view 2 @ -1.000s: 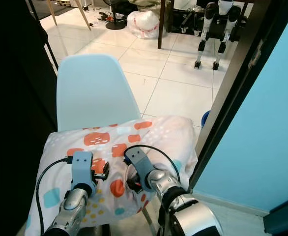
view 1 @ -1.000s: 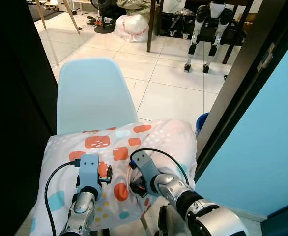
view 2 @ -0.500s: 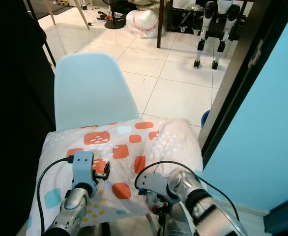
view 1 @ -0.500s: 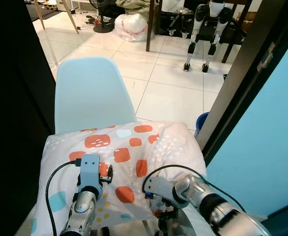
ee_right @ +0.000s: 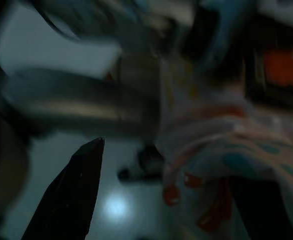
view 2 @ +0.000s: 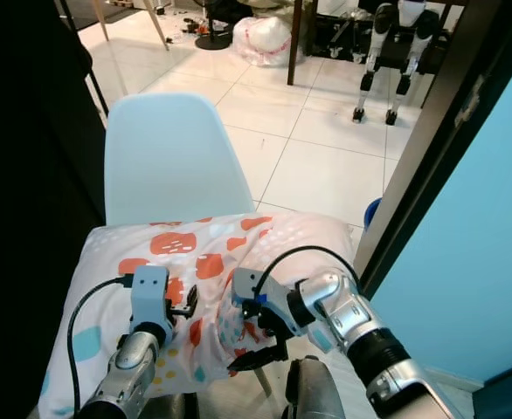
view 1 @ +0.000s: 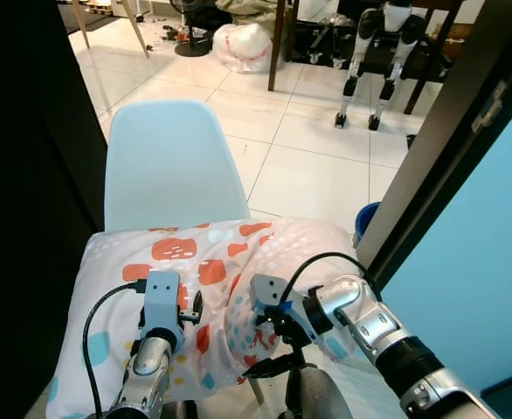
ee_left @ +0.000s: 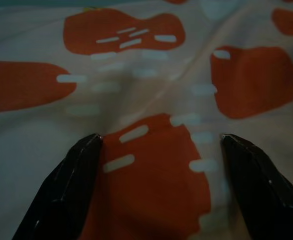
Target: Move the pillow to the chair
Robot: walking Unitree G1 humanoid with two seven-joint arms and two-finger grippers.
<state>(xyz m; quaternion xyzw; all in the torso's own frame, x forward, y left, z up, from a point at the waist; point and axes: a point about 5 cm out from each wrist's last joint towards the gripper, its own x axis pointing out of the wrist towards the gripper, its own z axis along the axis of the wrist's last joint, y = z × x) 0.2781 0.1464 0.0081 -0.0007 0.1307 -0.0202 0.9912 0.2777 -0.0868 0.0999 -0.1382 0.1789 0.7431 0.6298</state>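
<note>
Pillow [view 1: 195,262] now bunched at 5 o'clock edge, already on pale blue chair [view 1: 164,166]. Right gripper [view 1: 269,349] came back under that edge, fingers spread. Left gripper [ee_left: 159,150] fingers spread, pressing fabric. Placement probably nearly done.

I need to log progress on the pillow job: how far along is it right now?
Done: the pillow lies on the seat of the pale blue chair, its back edge against the backrest. In hand: the left gripper rests open on the fabric, and the right gripper is open at the pillow's front edge, one finger below it. Left: the front edge overhangs the seat, so a push back and withdrawal of both arms probably remain.
</note>
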